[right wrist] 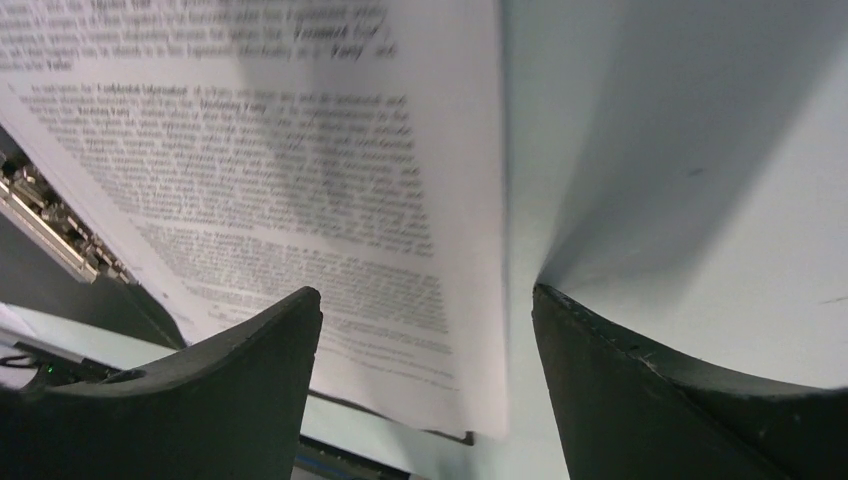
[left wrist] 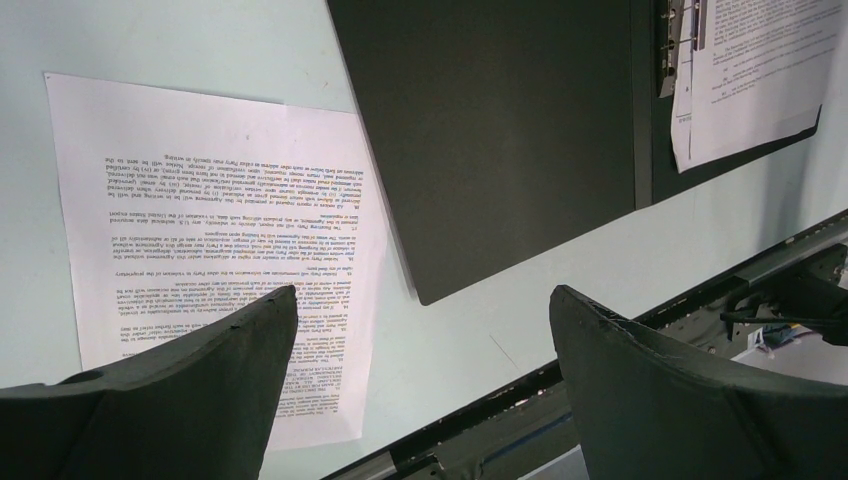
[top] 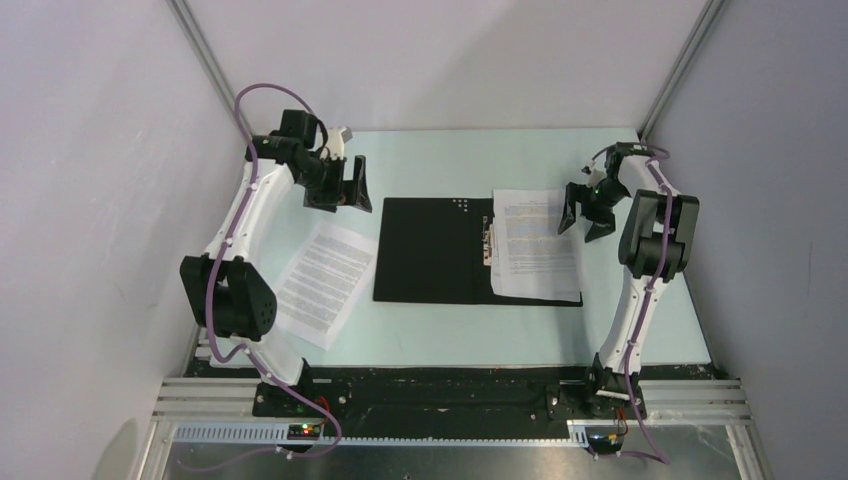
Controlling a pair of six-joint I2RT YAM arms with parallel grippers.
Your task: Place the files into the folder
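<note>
The folder lies spread open in the middle of the table, black inside up, with a metal clip at its spine. White printed files lie on its right half; they also show in the right wrist view. One loose file sheet lies on the table left of the folder, also in the left wrist view. My left gripper is open and empty, raised near the folder's far left corner. My right gripper is open and empty, just above the files' right edge.
The table is pale green, with grey walls on three sides and metal corner posts. A black rail with the arm bases runs along the near edge. The folder's black left half shows in the left wrist view.
</note>
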